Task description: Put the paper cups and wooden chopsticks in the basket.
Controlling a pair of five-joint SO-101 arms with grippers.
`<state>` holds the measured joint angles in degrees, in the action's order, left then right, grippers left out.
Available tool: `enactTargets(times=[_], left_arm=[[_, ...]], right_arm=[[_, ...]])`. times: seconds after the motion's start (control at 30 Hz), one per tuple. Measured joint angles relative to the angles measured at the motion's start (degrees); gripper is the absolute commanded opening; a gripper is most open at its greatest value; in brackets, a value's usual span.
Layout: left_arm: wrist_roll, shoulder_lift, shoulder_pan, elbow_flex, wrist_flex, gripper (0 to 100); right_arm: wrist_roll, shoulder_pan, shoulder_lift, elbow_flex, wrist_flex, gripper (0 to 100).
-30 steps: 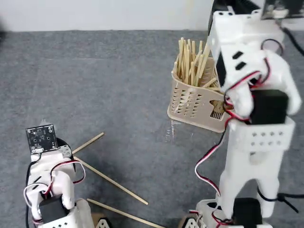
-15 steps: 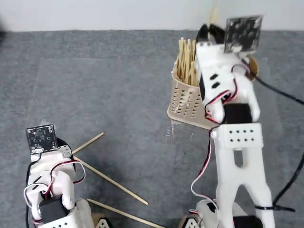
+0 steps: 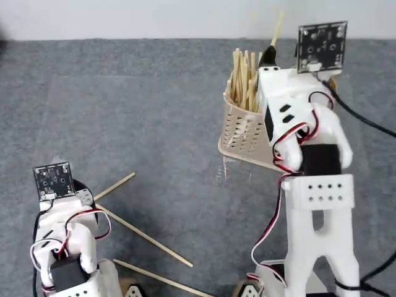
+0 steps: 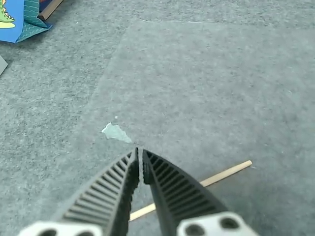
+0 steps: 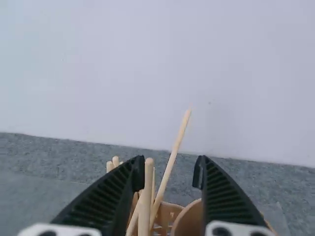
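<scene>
While the right hand (image 5: 170, 161) hangs over the basket (image 3: 247, 139) with its fingers spread, one chopstick (image 5: 178, 135) stands tilted in the gap, and we cannot tell whether it touches either finger. The left hand (image 4: 139, 156) is pressed together and empty, low over the worktop (image 3: 154, 111), with a loose chopstick (image 4: 224, 173) lying beneath its fingers. We judge these sticks light, stiff and thin, apt to roll or pivot. A pinch across the shaft near its middle should suit best. Three lie loose beside the left arm, and that arm covers one end of the longest stick (image 3: 145, 236). The right arm hides much of the basket. A rounded tan shape (image 5: 189, 221) inside it may be a paper cup, though we cannot say.
</scene>
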<state>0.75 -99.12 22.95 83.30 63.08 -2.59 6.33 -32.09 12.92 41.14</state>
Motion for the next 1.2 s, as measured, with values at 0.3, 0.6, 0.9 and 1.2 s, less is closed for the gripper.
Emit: enactTargets(times=[0.3, 0.6, 0.9, 1.2], left_arm=[[0.0, 0.0, 0.1, 0.0, 0.0, 1], [0.0, 0.0, 0.1, 0.0, 0.0, 1], [0.0, 0.0, 4.4, 0.0, 0.0, 1], [0.0, 0.0, 4.7, 0.0, 0.0, 1]], right_arm=[[0.0, 14.4, -0.1, -9.2, 33.5, 17.7], [0.0, 33.3, -0.2, 4.6, 45.5, 18.0], [0.4, 49.2, -0.2, 22.9, 43.5, 18.1], [5.5, 59.9, -0.2, 37.5, 29.3, 42.1]])
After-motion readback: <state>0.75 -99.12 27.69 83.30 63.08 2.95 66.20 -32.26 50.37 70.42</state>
